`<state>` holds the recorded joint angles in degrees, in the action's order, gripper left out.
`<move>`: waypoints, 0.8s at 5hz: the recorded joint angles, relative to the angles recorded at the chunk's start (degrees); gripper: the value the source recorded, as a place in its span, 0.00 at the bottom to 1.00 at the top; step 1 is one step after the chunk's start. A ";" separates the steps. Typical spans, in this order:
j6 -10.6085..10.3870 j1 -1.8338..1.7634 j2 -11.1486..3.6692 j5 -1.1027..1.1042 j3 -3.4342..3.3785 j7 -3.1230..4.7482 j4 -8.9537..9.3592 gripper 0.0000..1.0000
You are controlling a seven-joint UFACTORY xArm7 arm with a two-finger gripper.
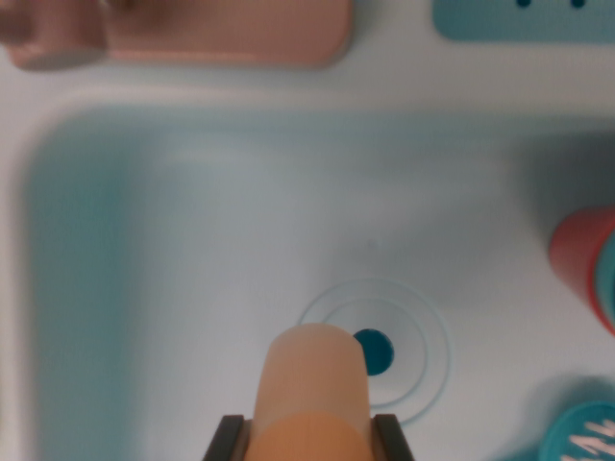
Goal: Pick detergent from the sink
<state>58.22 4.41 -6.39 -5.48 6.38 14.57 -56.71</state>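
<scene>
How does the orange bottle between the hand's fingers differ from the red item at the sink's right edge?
The orange bottle is pale orange with a rounded cap and sits at bottom centre between the dark fingers; the red item is red with a teal inner face. The bottle overlaps the drain; the red item is cropped by the frame. Both are blurred.

Gripper [309,444] seen at bottom centre of wrist view; only two dark finger [229,437] tips visible, set apart either side of an orange bottle [312,394], clamped against its sides; arm itself not seen
</scene>
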 joint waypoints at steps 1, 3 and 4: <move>2.21 -0.01 0.65 0.15 0.02 -0.21 -1.57 1.00; 4.63 -0.01 1.37 0.31 0.03 -0.44 -3.29 1.00; 4.63 -0.01 1.37 0.31 0.03 -0.44 -3.29 1.00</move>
<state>62.84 4.40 -5.03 -5.17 6.41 14.13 -60.00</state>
